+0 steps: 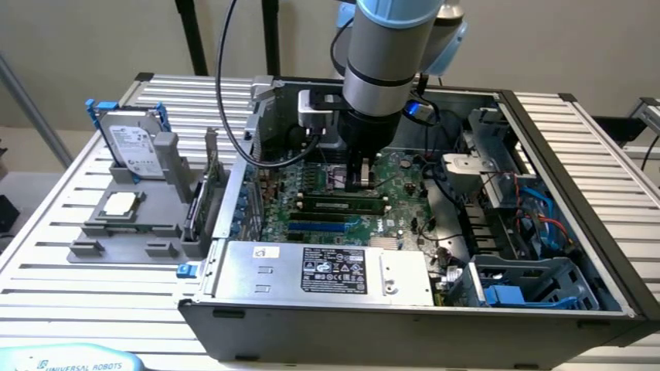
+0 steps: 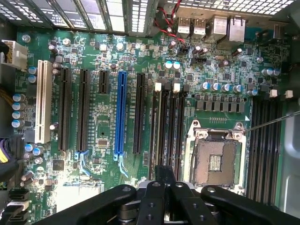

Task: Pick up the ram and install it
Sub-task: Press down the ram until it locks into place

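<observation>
1. One arm reaches down into the open computer case (image 1: pixel 577 255), with the gripper (image 1: pixel 358 179) low over the motherboard (image 1: pixel 397 185), between the case's rear wall and the drive cage (image 1: pixel 536 282).
2. Just beside the gripper, toward the power supply (image 1: pixel 320 270), the ram (image 1: pixel 345 205) lies along a memory slot; I cannot tell whether it is fully seated.
3. The jaws are clenched shut, with nothing between them: in the wrist view the gripper (image 2: pixel 164 176) ends in a dark tip over the memory slots (image 2: pixel 168 126), next to the bare CPU socket (image 2: pixel 215 159).
4. Outside the case, at the exterior view's left, a grey holder (image 1: pixel 134 224) carries a hard drive (image 1: pixel 137 147) and a processor chip (image 1: pixel 119 203).
5. "UNIVERSAL ROBOTS" reads on a blue part (image 1: pixel 73 362) cut off at the picture's edge; the power supply label is too small to read.
</observation>
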Motion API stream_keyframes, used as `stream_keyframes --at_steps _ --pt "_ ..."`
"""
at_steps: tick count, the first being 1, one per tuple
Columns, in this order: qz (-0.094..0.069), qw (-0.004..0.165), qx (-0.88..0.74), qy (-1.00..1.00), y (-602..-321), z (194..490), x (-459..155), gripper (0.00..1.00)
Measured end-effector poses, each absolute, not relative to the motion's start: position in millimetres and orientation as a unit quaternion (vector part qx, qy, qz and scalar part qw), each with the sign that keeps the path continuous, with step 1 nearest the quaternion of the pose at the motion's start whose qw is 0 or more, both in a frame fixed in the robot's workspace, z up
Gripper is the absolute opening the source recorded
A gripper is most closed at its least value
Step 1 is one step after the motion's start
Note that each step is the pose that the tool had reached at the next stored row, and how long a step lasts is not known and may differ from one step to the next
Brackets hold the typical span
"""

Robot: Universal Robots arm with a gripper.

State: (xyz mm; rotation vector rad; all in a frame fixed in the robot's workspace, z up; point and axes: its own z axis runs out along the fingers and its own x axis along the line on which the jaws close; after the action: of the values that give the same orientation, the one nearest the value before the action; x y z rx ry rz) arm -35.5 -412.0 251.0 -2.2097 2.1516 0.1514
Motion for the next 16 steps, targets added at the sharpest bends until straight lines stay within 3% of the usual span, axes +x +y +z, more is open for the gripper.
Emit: stream_keyframes --at_steps 16 --pt "0.049 0.027 -0.713 0.699 -412.1 241.4 -40.6 0.11"
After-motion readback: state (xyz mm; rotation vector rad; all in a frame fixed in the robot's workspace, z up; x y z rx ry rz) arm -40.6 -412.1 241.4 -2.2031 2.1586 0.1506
